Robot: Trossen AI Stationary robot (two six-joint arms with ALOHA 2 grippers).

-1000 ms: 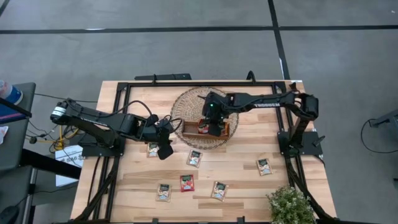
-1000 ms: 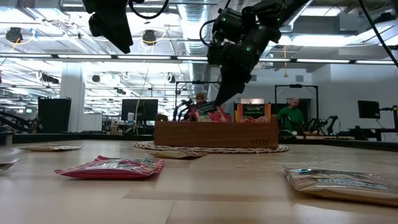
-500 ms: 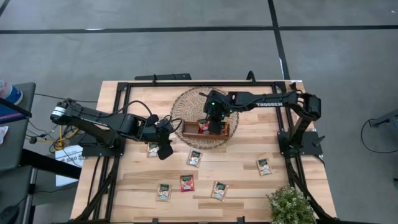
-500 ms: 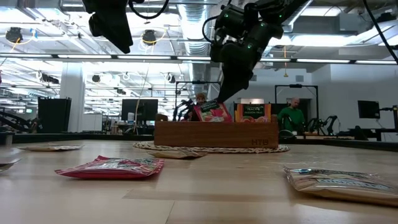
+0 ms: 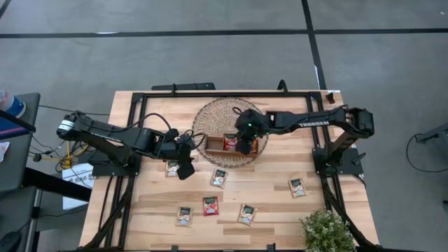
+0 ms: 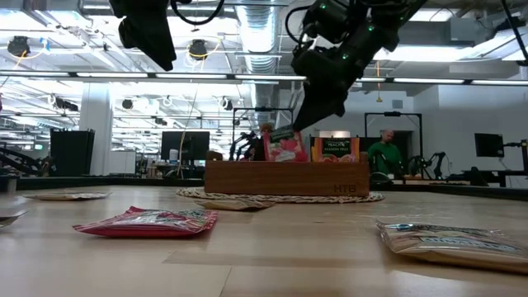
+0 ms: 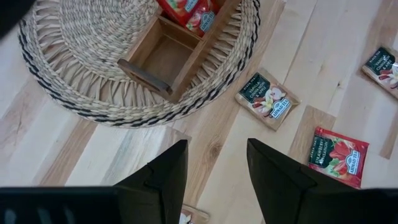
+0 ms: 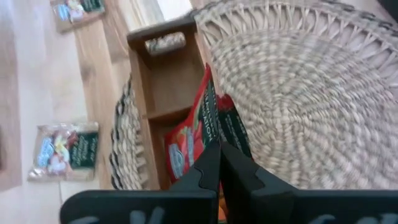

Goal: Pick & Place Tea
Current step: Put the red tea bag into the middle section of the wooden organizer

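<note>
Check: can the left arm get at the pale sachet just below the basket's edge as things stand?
Probably yes. The left gripper hangs open just beside that pale sachet, which lies flat on bare table with nothing over it. The right gripper is shut over the tray, clear of it.

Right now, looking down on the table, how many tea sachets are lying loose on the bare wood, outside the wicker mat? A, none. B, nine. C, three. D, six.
D: the high view shows six sachets on the wood: one beside the left hand, one just below the wicker mat, one toward the right, and three in the front row.
</note>
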